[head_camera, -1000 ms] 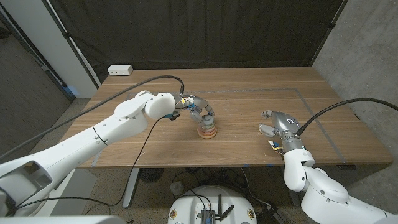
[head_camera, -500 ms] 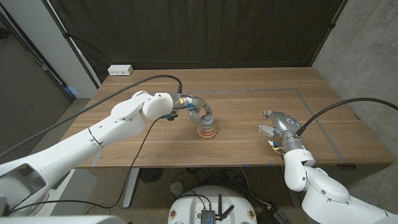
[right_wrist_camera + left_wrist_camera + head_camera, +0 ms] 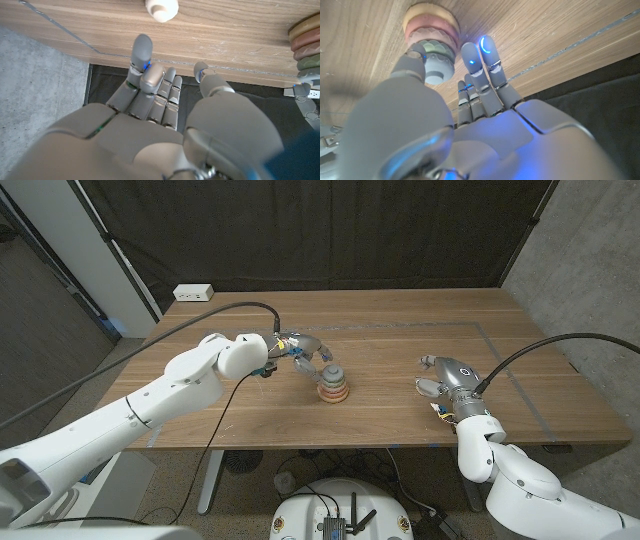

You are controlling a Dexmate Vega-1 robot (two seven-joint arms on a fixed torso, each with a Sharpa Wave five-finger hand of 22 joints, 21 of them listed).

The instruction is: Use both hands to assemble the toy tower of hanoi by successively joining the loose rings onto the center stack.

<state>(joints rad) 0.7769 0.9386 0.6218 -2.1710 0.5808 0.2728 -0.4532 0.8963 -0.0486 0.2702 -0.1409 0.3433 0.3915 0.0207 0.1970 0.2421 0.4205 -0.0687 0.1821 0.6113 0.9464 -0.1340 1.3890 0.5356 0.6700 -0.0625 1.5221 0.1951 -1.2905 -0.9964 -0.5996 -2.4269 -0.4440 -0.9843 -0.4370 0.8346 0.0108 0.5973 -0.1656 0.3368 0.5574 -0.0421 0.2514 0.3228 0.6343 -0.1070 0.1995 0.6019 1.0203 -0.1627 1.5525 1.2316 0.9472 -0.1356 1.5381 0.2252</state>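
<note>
Now the left hand (image 3: 308, 350) hovers spread beside the ring stack (image 3: 333, 383); the right hand (image 3: 443, 377) waits, fingers apart, holding nothing.

Matt wood-grain table (image 3: 400, 370), smooth matt ring stack (image 3: 334, 386), grey plastic-looking fingers (image 3: 490, 62)

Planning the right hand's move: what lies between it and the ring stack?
Bare tabletop, in the head view, between right hand and ring stack. Right wrist view shows a small white piece beyond its fingers.
</note>
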